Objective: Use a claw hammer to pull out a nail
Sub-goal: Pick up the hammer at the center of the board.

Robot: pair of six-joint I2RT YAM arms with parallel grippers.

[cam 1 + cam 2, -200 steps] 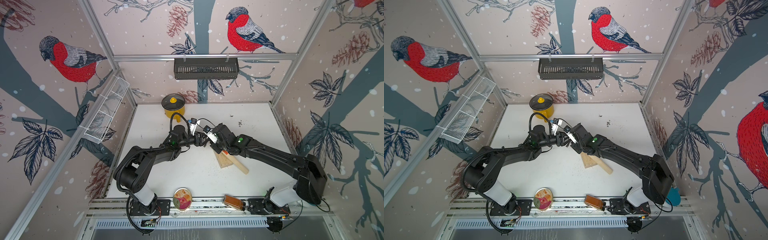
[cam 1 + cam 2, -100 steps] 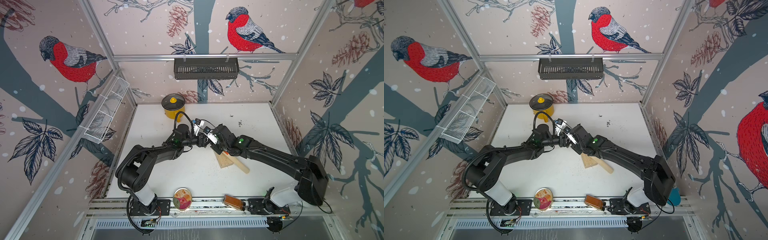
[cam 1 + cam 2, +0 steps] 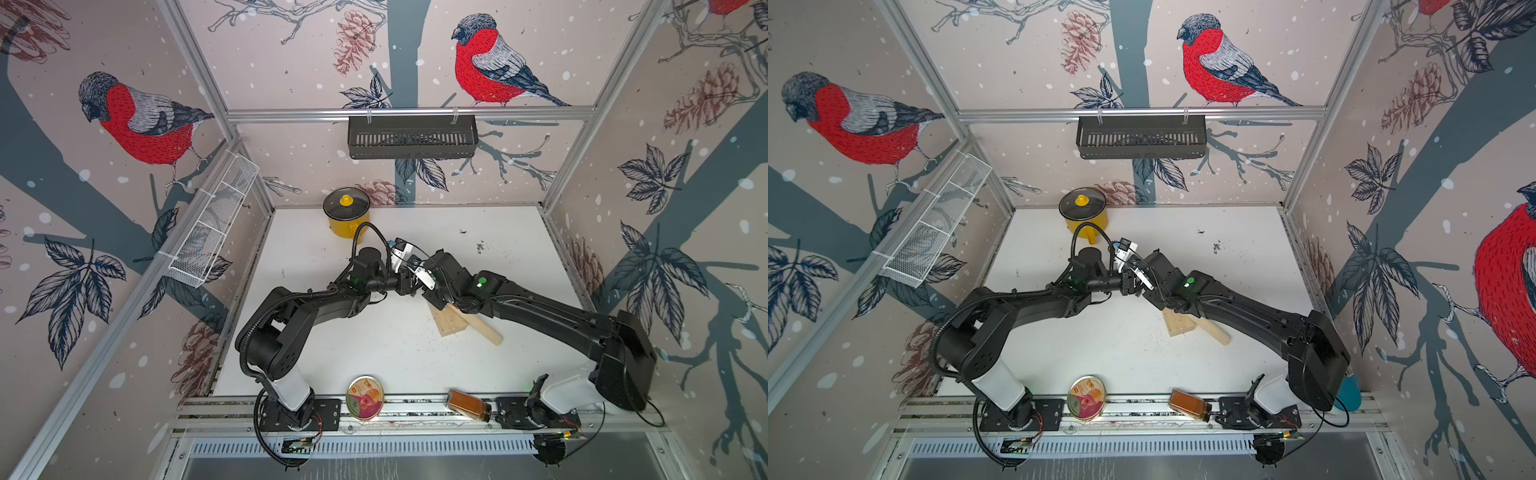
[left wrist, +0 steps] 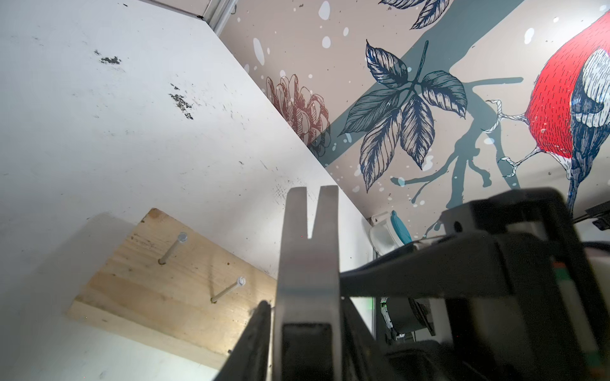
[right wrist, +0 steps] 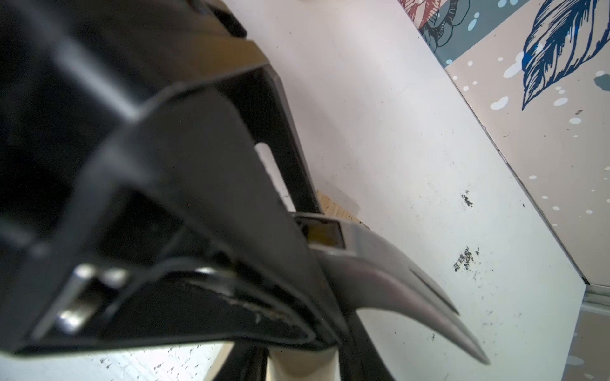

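Hammer (image 4: 308,264), mid-table: handle runs toward 4 o'clock in both top views, claw well above the nails in the block (image 4: 138,297). My right gripper (image 3: 432,297) clenches the handle; my left gripper (image 4: 307,316) flanks the head from 9 o'clock, grip not discernible.

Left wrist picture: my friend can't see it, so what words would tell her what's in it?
The split grey claw of a claw hammer fills the foreground, well above a pale wooden block lying on the white table. Two nails stick out of the block, and neither sits in the claw's slot. Bird-and-leaf wallpaper covers the wall behind.
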